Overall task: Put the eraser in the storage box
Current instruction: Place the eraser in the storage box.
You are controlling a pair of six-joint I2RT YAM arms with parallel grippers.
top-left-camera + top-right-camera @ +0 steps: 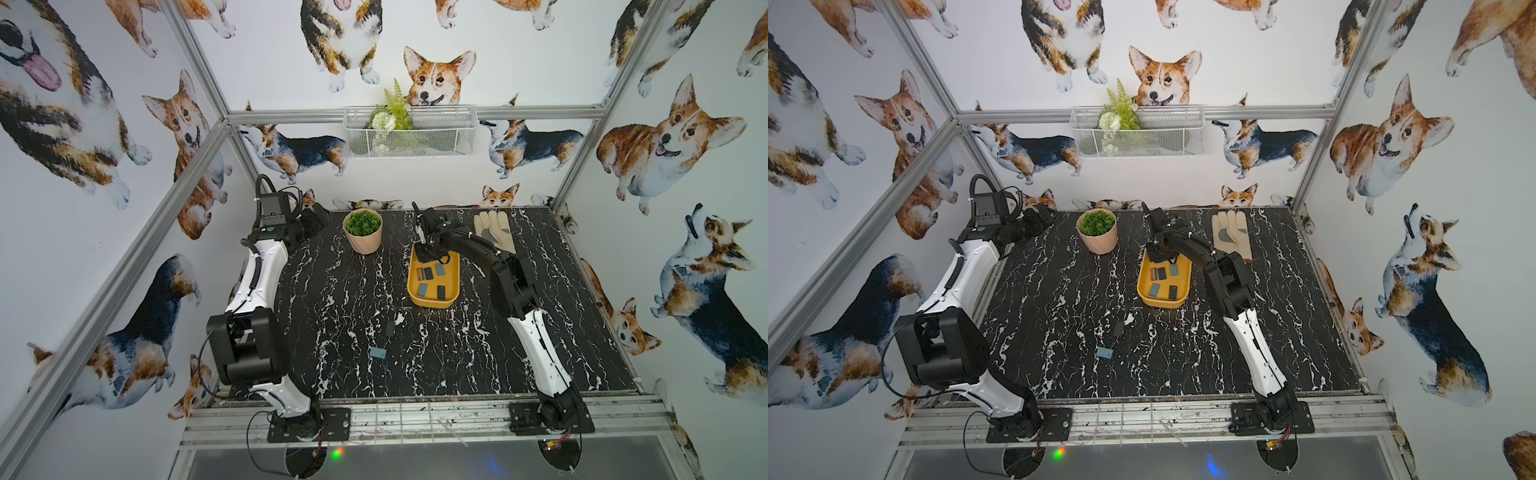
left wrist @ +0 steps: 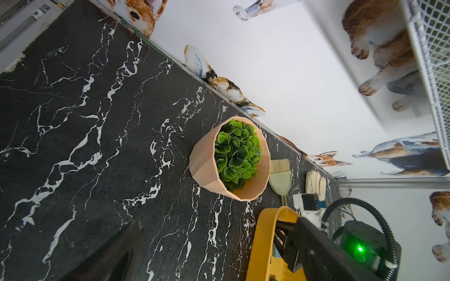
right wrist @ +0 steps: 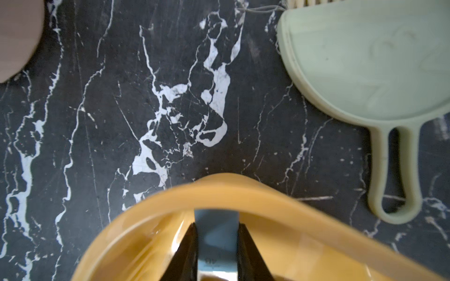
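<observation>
Right gripper (image 3: 217,227): clenched on eraser (image 3: 216,245), just inside rim at 11 o'clock corner of storage box (image 1: 432,304) | Left gripper (image 1: 321,216): spread wide, empty, at 10 o'clock of table (image 1: 332,291) | Risk: tipping over rim if let go this close; clinging to a pad.

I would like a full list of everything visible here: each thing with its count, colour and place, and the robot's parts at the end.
table: one, black marble with white veins, under everything
storage box: one, mustard yellow, right of the table's middle
erasers in the box: five, blue and black, on its floor
held eraser: one, blue, over the box's far end
loose erasers: two, one blue, one black, on the table nearer than the box
plant pot: one, pink, far side, left of the box
glove: one, cream, far right
brush: one, pale green, beyond the box
wire basket: one, white, back wall
left gripper: black, open, far left
right gripper: black, shut on the held eraser
</observation>
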